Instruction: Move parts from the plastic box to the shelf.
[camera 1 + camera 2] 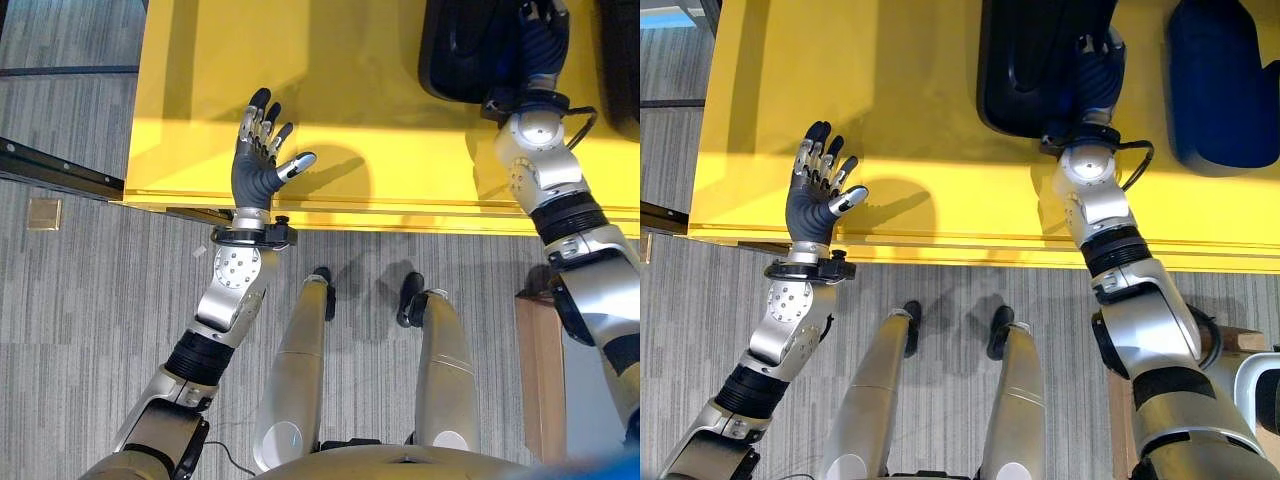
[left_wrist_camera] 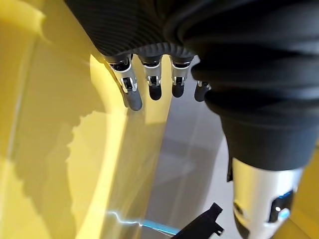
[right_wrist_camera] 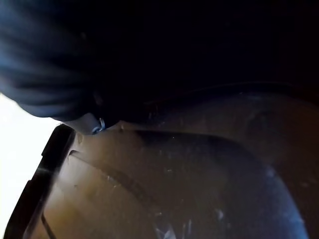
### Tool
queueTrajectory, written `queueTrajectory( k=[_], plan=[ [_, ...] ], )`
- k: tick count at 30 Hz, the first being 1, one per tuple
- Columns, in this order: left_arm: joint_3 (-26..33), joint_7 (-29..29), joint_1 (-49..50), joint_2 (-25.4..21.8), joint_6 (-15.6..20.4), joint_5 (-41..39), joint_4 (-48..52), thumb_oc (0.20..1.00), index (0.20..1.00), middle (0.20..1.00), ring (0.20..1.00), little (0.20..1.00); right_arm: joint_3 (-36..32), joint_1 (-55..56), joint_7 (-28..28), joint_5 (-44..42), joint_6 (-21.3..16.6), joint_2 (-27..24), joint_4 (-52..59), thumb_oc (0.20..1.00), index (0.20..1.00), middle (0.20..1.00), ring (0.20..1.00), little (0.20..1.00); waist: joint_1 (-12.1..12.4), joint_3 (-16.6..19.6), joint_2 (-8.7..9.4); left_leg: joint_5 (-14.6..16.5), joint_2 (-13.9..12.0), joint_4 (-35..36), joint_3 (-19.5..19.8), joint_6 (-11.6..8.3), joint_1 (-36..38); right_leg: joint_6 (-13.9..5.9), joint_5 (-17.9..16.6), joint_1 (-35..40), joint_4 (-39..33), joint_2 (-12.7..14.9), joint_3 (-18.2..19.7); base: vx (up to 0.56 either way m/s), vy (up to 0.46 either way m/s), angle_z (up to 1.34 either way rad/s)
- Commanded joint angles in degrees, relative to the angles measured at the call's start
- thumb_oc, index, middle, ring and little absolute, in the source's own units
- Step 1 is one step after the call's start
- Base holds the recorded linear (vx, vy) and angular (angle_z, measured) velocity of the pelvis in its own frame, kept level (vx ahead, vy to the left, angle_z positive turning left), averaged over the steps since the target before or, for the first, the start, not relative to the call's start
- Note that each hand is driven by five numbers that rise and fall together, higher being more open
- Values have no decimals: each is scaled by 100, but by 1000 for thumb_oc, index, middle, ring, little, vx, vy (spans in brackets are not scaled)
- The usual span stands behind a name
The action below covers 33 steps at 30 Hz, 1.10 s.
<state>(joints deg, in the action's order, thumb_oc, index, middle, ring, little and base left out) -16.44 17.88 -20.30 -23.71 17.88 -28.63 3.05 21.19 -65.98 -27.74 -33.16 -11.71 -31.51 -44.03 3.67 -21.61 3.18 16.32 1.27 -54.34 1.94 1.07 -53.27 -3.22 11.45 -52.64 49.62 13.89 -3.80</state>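
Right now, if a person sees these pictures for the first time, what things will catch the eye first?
The bright yellow table comes first, spanning the whole scene ahead of the robot. Next is the left hand, held over the table near its front edge with fingers spread and nothing in it. Then the right hand, at the right side of a dark plastic box at the far side.

A: Right hand [image 1: 1092, 70] at the dark plastic box [image 1: 1025, 75]; fingers hidden, grip unreadable.
B: Box contents?
A: Too dark to tell. Box cut by top edge; second dark bin [image 1: 1225, 85] cut off too.
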Motion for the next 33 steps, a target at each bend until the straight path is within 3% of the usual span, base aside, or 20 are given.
queueTrajectory(
  k=[1, 6, 15, 33],
  plan=[
    [-336, 39, 582, 30, -200, -180, -531, 1000, 1000, 1000, 1000, 1000, 107, -857, 113, -99, -230, -243, -205, 200, 200, 200, 200, 200, 60, 48, -120, -42, -55, 427, 400, -98, -72, 345, 773, 276, 338, -221, -14, 0, 0, 0],
    [-483, -63, 465, -75, -149, -189, -568, 1000, 1000, 1000, 1000, 1000, 680, -1183, 467, 64, 81, -425, -1535, 200, 200, 200, 200, 200, 123, 57, -175, -61, -64, 497, 383, -115, -41, 330, 745, 279, 299, -218, -26, 0, 0, 0],
    [-518, -117, 396, -46, -106, -173, -666, 1000, 1000, 1000, 1000, 1000, 893, -1084, 634, 181, 116, -344, -1707, 200, 200, 200, 200, 200, 119, 46, -205, -107, -88, 540, 378, -122, -15, 325, 718, 273, 267, -222, -22, 0, 0, 0],
    [-566, 65, 174, 74, -110, -237, -881, 1000, 1000, 1000, 1000, 1000, 370, -620, 562, -413, 18, 1123, -2009, 200, 200, 200, 200, 200, 150, -84, -263, -186, -50, 693, 347, -96, 120, 328, 636, 443, 129, -224, -32, 0, 1, 0]
  ],
)
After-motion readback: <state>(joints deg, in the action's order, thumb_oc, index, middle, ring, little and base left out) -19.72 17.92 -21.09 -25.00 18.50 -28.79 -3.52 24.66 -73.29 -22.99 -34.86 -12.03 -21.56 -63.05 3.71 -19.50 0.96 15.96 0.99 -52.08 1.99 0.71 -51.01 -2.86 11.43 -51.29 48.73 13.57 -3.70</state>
